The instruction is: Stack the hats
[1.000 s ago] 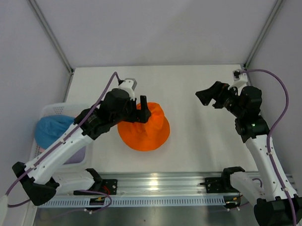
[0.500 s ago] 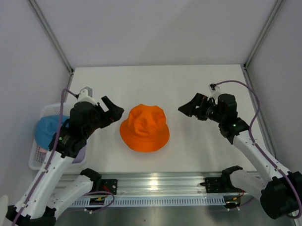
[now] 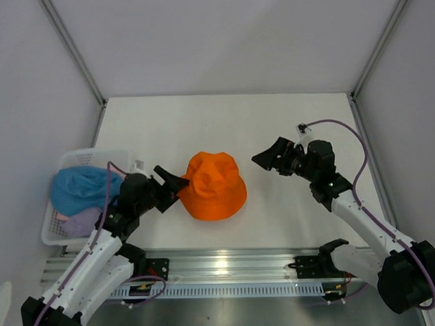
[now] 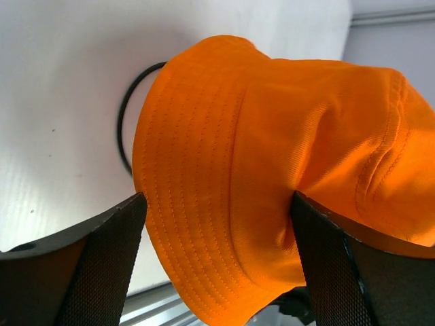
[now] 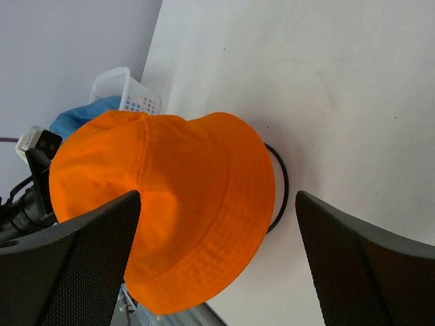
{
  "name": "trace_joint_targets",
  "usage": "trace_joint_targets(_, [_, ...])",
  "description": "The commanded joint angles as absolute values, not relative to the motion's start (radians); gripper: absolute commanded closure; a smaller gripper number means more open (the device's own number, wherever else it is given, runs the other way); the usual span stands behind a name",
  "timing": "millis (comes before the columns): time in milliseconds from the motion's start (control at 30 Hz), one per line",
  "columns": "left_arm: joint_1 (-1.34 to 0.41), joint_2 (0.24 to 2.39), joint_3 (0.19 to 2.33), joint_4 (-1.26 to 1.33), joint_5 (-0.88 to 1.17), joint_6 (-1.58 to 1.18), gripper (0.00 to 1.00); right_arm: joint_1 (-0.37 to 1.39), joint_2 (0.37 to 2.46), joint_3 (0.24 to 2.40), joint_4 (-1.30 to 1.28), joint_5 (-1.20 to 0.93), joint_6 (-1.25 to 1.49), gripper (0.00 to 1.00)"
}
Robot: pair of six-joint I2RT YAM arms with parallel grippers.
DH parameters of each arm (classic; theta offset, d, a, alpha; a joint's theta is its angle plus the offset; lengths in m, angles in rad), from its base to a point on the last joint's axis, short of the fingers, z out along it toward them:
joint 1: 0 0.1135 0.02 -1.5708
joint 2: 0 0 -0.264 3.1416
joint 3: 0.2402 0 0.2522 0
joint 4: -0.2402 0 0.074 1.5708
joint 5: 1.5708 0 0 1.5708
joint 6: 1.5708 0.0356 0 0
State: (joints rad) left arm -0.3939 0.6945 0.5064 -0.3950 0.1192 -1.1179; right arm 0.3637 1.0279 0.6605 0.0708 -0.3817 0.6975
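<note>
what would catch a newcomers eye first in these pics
The bright orange hat at the table's middle, sitting over a black wire frame whose ring peeks out beneath. The left arm and right arm face it from either side, jaws open. A blue hat lies in the white basket at left.

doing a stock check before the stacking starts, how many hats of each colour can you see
orange hat: 1
blue hat: 1
lavender hat: 1
pink hat: 1, partly showing
total: 4 hats in view; the blue, lavender and pink ones lie in the basket, the orange one is out on the table.
</note>
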Motion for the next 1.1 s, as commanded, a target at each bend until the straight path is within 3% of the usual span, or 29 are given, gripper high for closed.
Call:
trace_joint_targets(0, [-0.39,0.593,0.404,-0.336,0.104,-1.252,0.11,0.373,1.048,0.666,0.133,-0.362,0.672,0.0])
trace_joint_targets(267, [-0.388,0.453,0.357,-0.446,-0.04,-1.256,0.11,0.387,1.077,0.687,0.184,-0.367,0.661,0.0])
trace_joint_targets(400, [-0.388,0.449,0.351,-0.37,-0.025,-1.204,0.12,0.408,1.112,0.7,0.16,-0.35,0.693,0.01])
trace_joint_targets(533, [-0.388,0.549,0.364,-0.328,0.031,-1.187,0.14,0.451,1.118,0.608,0.198,-0.253,0.943,0.01])
trace_joint_targets(667, [-0.406,0.617,0.331,-0.244,0.066,-1.186,0.23,0.557,1.089,0.434,0.399,-0.181,1.242,0.01])
trace_joint_targets(833, [-0.485,0.62,0.333,-0.265,-0.001,-1.2,0.25,0.673,1.01,0.436,0.282,-0.002,1.256,0.02])
trace_joint_targets(933, [-0.508,0.637,0.318,-0.253,-0.035,-1.241,0.26,0.699,0.994,0.401,0.29,0.055,1.282,0.03])
trace_joint_targets(1067, [-0.52,0.655,0.275,-0.235,-0.035,-1.293,0.28,0.719,1.025,0.335,0.425,0.097,1.359,0.15])
